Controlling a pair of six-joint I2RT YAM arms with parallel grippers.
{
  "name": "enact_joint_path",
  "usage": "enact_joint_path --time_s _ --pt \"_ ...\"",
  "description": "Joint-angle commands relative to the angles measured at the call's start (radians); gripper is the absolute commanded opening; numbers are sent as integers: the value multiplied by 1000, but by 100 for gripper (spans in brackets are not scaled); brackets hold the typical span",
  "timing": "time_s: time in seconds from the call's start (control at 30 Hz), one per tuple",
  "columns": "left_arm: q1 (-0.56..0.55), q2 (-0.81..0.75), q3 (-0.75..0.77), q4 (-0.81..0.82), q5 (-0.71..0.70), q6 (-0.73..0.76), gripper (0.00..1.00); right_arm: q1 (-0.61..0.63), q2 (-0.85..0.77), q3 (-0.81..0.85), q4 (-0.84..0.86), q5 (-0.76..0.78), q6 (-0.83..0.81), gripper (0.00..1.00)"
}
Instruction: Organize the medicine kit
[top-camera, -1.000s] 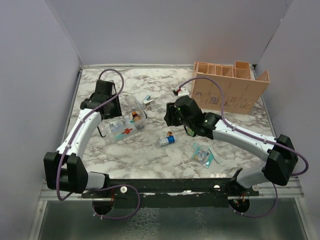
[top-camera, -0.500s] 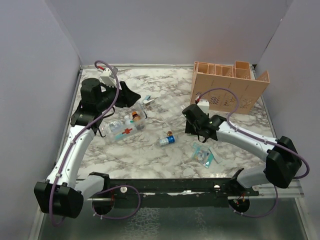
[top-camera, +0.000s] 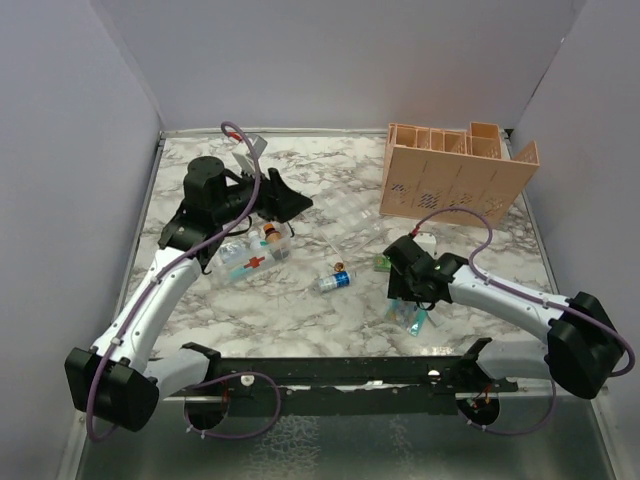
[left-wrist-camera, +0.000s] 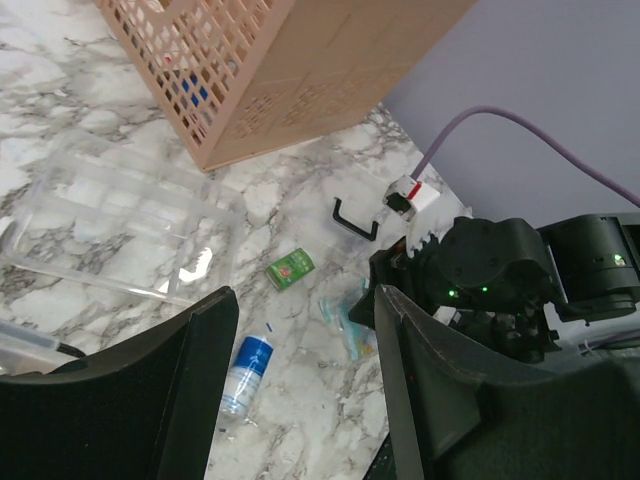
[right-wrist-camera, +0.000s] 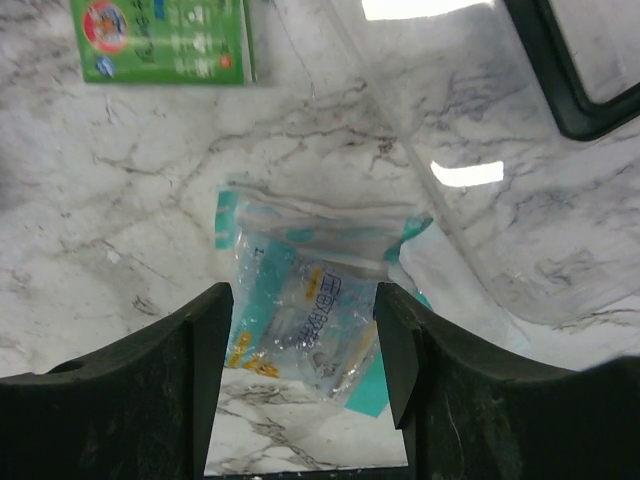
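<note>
The clear medicine kit box (top-camera: 245, 252) sits at left with a few items inside. My left gripper (top-camera: 292, 203) is open and empty, raised above the table to the right of the box; its wrist view (left-wrist-camera: 305, 300) looks down on the blue-white bottle (left-wrist-camera: 245, 365), the green box (left-wrist-camera: 291, 268) and the teal packet (left-wrist-camera: 350, 320). My right gripper (top-camera: 408, 303) is open and hovers just over the teal plastic packet (right-wrist-camera: 300, 310), with one finger on each side of it. The bottle (top-camera: 333, 281) lies mid-table, and the green box (top-camera: 382, 263) lies beside my right wrist.
A peach compartment organizer (top-camera: 455, 175) stands at the back right. A clear lid with a black handle (left-wrist-camera: 355, 220) lies flat between the organizer and the loose items; its edge (right-wrist-camera: 450, 200) runs close to the packet.
My left arm has lifted off the kit box and swung up and to the right. My right arm has pulled back toward the near edge and now sits over the teal packet.
</note>
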Motion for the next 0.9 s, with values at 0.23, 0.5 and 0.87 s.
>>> enact_joint_path --time_s 0.23,0.5,0.87 --pt "-130 39 -19 49 -60 -35 60 -5 2 -85 95 -323 -129 58" --pt "-145 7 -62 16 -110 -77 60 -5 51 -57 258 -465 -208 51" --pt "-145 -39 -95 -3 -133 -95 60 -5 109 109 -3 -140 -146 42"
